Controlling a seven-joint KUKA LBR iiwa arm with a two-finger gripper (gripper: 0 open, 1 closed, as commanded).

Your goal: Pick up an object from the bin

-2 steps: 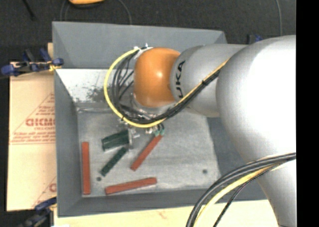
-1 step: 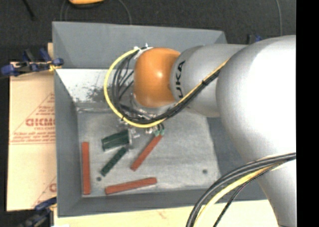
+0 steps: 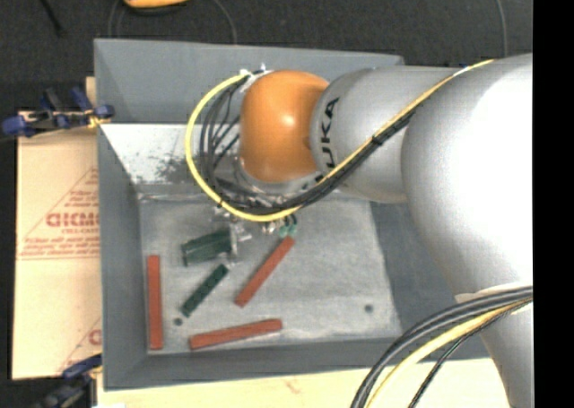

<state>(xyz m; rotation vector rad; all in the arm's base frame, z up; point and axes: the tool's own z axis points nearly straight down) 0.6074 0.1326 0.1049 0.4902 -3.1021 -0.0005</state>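
Under the orange wrist cover [image 3: 280,128], the end effector [image 3: 237,238] sits low in the bin [image 3: 120,245], near the floor. Apart or together: cannot tell, since the cover and cables hide it. Nothing is visibly held.

Nearest things:
- dark green block [image 3: 205,247], just beside the end effector, toward the left wall
- red stick [image 3: 265,270], upper end just beside it, slanting away toward the front wall
- dark green bar [image 3: 204,288], a little beyond the block
- two more red sticks, flat [image 3: 235,334] and upright [image 3: 154,301], well apart from it

Judgement: the green block is the likely target. For a clean pick, centre over the block, close across its narrow width, and keep clear of the red stick's end so both are not pinched. Lift straight up.
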